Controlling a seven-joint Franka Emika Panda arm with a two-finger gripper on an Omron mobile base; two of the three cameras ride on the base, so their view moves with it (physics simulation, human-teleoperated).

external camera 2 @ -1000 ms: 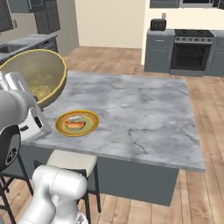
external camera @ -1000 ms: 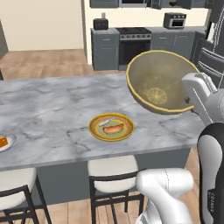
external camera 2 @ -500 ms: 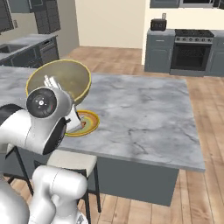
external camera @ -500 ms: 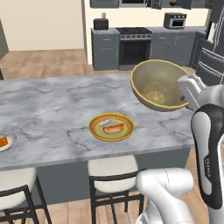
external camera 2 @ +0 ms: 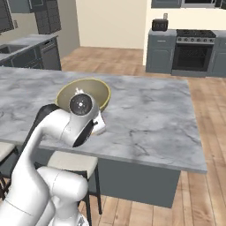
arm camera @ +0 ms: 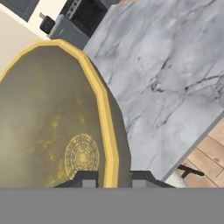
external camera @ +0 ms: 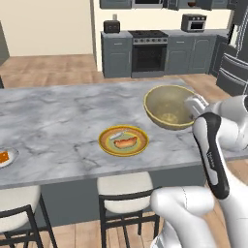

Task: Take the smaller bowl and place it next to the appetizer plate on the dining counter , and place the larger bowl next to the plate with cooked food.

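Observation:
The larger bowl (external camera: pixel 167 107), wide and olive-yellow with a lemon-slice drawing inside, hangs low over the dining counter (external camera: pixel 63 116), just right of the plate with cooked food (external camera: pixel 123 140). I cannot tell whether its base touches the slab. My gripper (arm camera: pixel 111 177) is shut on the bowl's near rim, one finger inside and one outside. In the right base view my arm covers the front of the bowl (external camera 2: pixel 84 88). The appetizer plate (external camera: pixel 5 157) with its orange wedge lies at the counter's far left edge. The smaller bowl is out of view.
White-seated black stools (external camera: pixel 128 193) (external camera: pixel 14 203) stand under the counter's near edge. Behind the counter are grey cabinets and a stove (external camera: pixel 150 48). The counter (external camera 2: pixel 145 110) runs bare to the right of the bowl, ending at an edge over wood floor.
The bowl has come down from a steep tilt at chest height to nearly level, low over the counter. My arm folded forward and down with it. The plates have not moved.

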